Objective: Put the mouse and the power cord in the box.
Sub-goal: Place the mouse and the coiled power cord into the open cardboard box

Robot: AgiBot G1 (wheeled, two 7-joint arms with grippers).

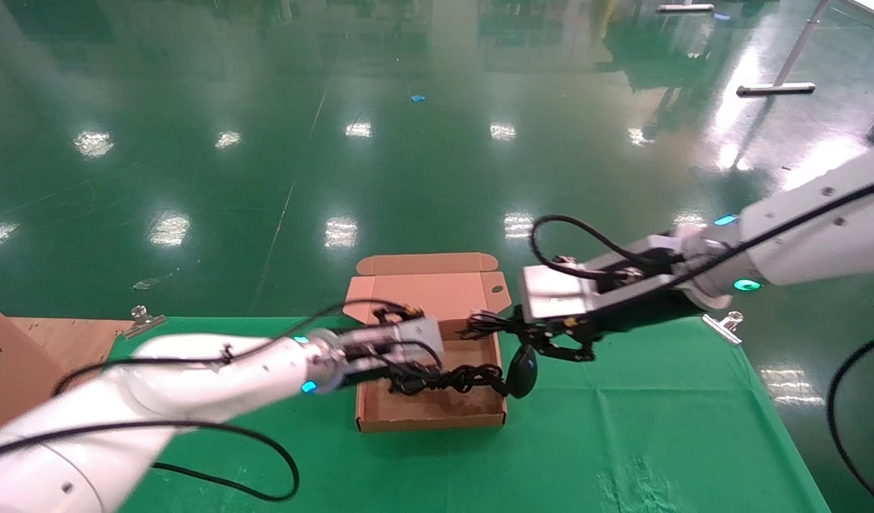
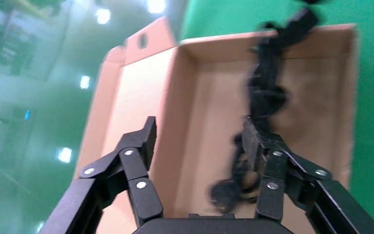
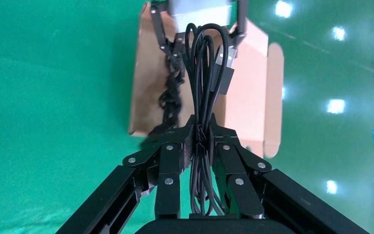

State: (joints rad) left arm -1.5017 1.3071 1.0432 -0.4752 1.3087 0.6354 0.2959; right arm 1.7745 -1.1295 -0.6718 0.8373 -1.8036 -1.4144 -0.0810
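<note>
The brown cardboard box (image 1: 429, 292) lies open on the green cloth, lid flap folded away. The power cord (image 1: 451, 377), a knotted black bundle, lies in the box with one end draped over its right wall. My left gripper (image 1: 407, 370) hovers over the box, open; in the left wrist view the power cord (image 2: 265, 92) runs beside one finger inside the box (image 2: 209, 97). My right gripper (image 1: 533, 336) is shut on the mouse's coiled thin cable (image 3: 204, 63). The black oval mouse (image 1: 521, 372) dangles under it, just outside the box's right wall.
Metal clips (image 1: 143, 319) (image 1: 724, 326) pin the green cloth at its far corners. A wooden board (image 1: 66, 338) and a cardboard sheet (image 1: 2, 363) sit at the left. The shiny green floor lies beyond the table's far edge.
</note>
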